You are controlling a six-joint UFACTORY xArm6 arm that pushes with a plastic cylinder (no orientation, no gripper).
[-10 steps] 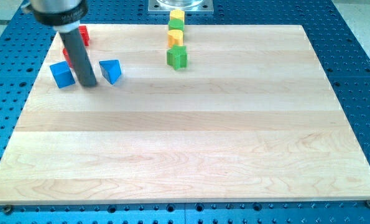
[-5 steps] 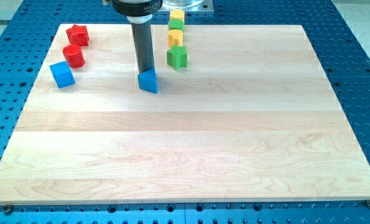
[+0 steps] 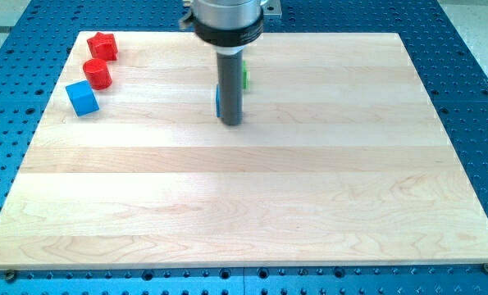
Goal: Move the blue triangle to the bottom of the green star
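Note:
My tip (image 3: 231,123) rests on the board near the top middle, and the rod stands in front of the blocks behind it. Only a thin blue sliver of the blue triangle (image 3: 218,100) shows at the rod's left edge, just above the tip. Only a thin green sliver of the green star (image 3: 244,75) shows at the rod's right edge, a little higher up the view. The rod hides whether the two blocks touch.
A red star-like block (image 3: 102,45) and a red cylinder (image 3: 98,73) lie at the top left, with a blue cube (image 3: 82,98) below them. The arm's head (image 3: 225,20) hides the top middle edge of the board.
The rod has moved right and slightly down the view, and the blue triangle has gone right with it. The rod now covers most of the triangle, the green star and the blocks above it.

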